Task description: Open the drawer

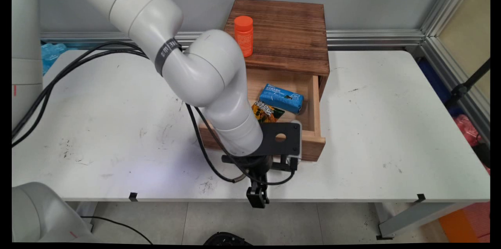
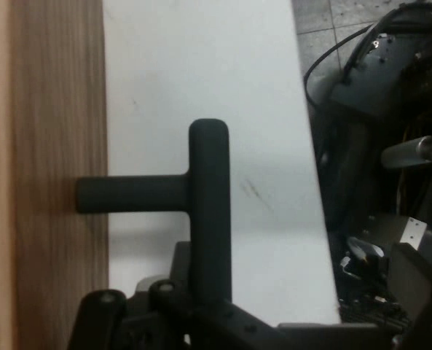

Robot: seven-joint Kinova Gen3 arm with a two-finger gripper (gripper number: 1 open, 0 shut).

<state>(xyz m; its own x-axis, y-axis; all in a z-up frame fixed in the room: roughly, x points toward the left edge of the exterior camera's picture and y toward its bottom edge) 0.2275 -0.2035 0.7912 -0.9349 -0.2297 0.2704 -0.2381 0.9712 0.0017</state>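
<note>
A wooden cabinet (image 1: 285, 37) stands at the back of the white table (image 1: 117, 123), and its drawer (image 1: 316, 123) is pulled out toward the near edge. Inside the drawer lie a blue packet (image 1: 282, 98) and an orange-and-black packet (image 1: 267, 111), partly hidden by my arm. An orange bottle (image 1: 244, 35) stands upright on the cabinet's top. My gripper (image 1: 257, 199) hangs just in front of the drawer's front, near the table's front edge. In the hand view a black T-shaped handle (image 2: 208, 189) sticks out of the wooden drawer front (image 2: 55, 175), and my gripper (image 2: 208, 310) is shut on its bar.
Black cables (image 1: 78, 65) trail from the arm across the table's left side. A wall with a metal rail (image 1: 372, 37) runs behind the table. A metal frame (image 1: 450, 57) borders the right side. Beyond the front edge is the floor with dark equipment (image 2: 390, 146).
</note>
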